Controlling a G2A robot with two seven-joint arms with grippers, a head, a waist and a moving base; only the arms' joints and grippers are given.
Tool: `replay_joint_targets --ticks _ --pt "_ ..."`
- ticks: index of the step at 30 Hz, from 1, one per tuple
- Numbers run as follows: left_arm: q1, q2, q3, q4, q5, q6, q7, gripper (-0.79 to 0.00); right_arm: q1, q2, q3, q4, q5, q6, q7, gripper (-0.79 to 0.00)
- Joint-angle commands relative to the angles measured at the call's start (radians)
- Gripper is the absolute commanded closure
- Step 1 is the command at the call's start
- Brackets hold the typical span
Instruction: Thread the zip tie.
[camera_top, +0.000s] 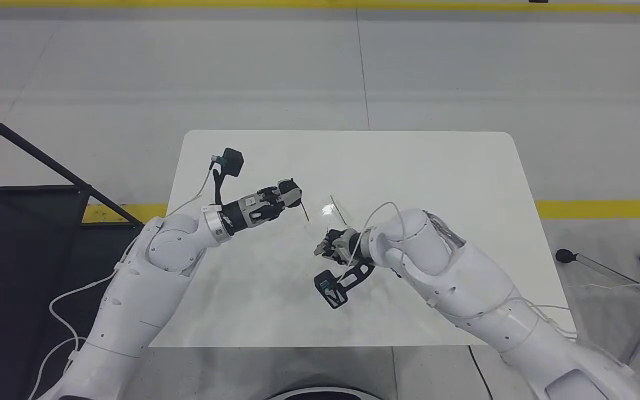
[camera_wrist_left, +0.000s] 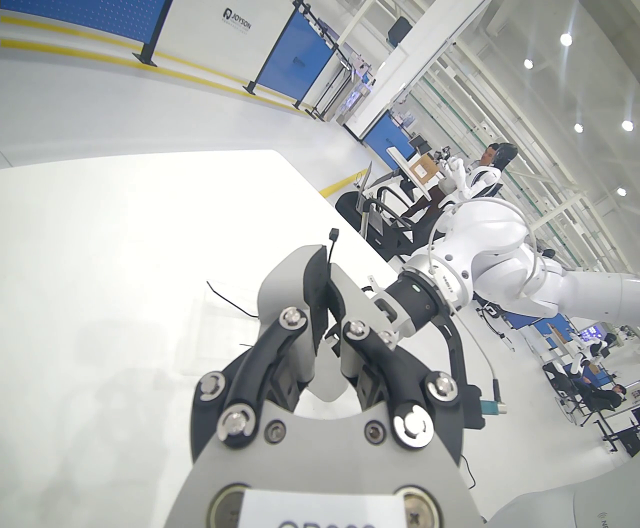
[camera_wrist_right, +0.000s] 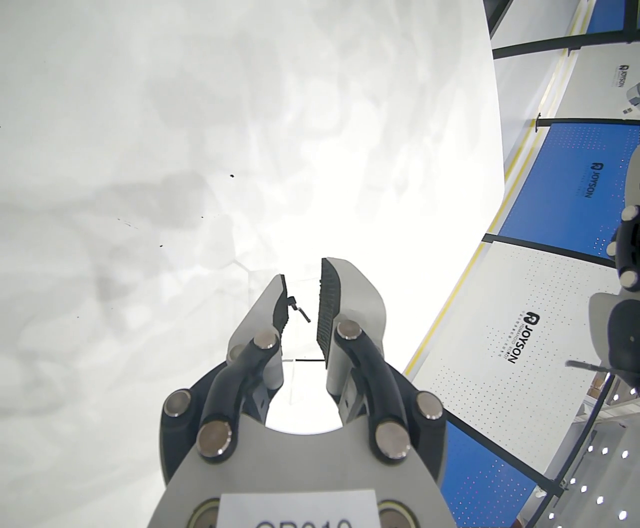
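My left gripper (camera_wrist_left: 327, 270) is shut on a thin black zip tie (camera_wrist_left: 331, 245), whose square head sticks out past the fingertips. From above, the left gripper (camera_top: 292, 192) hovers over the table's middle and the held tie (camera_top: 303, 210) points down toward the right gripper (camera_top: 328, 243). My right gripper (camera_wrist_right: 306, 272) stands open well above the table. A short black tie end (camera_wrist_right: 300, 312) lies between its fingers, close to one pad and not clamped. Another thin black tie (camera_wrist_left: 230, 302) rests on the table.
The white table (camera_top: 450, 180) has bare room to the right and at the back. A faint clear sheet or tray (camera_wrist_left: 210, 325) lies under the loose tie. The right arm's forearm (camera_top: 450, 265) crosses the front right part of the table.
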Motion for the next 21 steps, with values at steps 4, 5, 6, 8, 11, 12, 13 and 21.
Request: replay_joint_targets --ticks 4,5,6,8,11,12,13,21 --pt "0.0 0.0 0.0 0.0 0.0 0.0 0.0 0.0 -0.001 0.001 -0.002 -0.002 0.002 -0.003 0.0 -0.222" --pt "0.0 0.0 0.0 0.0 0.0 0.0 0.0 0.0 0.0 0.002 -0.002 -0.002 0.003 -0.003 0.0 -0.225" --pt "0.0 0.0 0.0 0.0 0.0 0.0 0.0 0.0 0.0 0.002 -0.002 -0.002 0.003 -0.003 0.0 -0.225" --pt "0.0 0.0 0.0 0.0 0.0 0.0 0.0 0.0 0.001 0.002 -0.003 -0.003 0.003 0.0 0.001 -0.225" --pt "0.0 0.0 0.0 0.0 0.0 0.0 0.0 0.0 -0.001 0.003 -0.001 -0.008 0.003 0.004 0.005 -0.225" --pt "0.0 0.0 0.0 0.0 0.0 0.0 0.0 0.0 -0.002 0.004 0.002 -0.012 0.003 0.008 0.007 -0.225" --pt "0.0 0.0 0.0 0.0 0.0 0.0 0.0 0.0 -0.004 0.005 0.004 -0.014 0.003 0.011 0.01 -0.228" --pt "0.0 0.0 0.0 0.0 0.0 0.0 0.0 0.0 -0.021 0.015 0.019 -0.027 0.005 0.01 0.015 -0.237"
